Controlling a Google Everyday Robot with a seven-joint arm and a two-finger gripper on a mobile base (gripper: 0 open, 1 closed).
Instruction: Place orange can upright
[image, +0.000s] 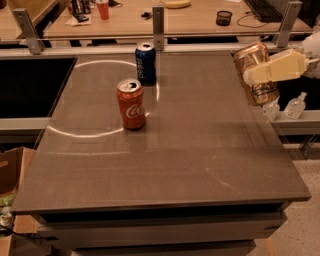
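Camera view: your gripper (257, 75) is clamped around the orange can (251, 54), slightly tilted, at the table's (200, 150) right edge. The red can (131, 104) stands well apart.

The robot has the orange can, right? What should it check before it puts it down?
1. Tool gripping the orange can: ok. It is shut on the can, up in the air by the table's right edge.
2. Can straight up: not ok. Its top leans a little to the left.
3. Can above the table, not past the edge: cannot tell.
4. Room to land: ok. There is bare tabletop just left of the can.
5. Other cans out of the way: ok. The Coca-Cola can and the Pepsi can stand well away on the left.
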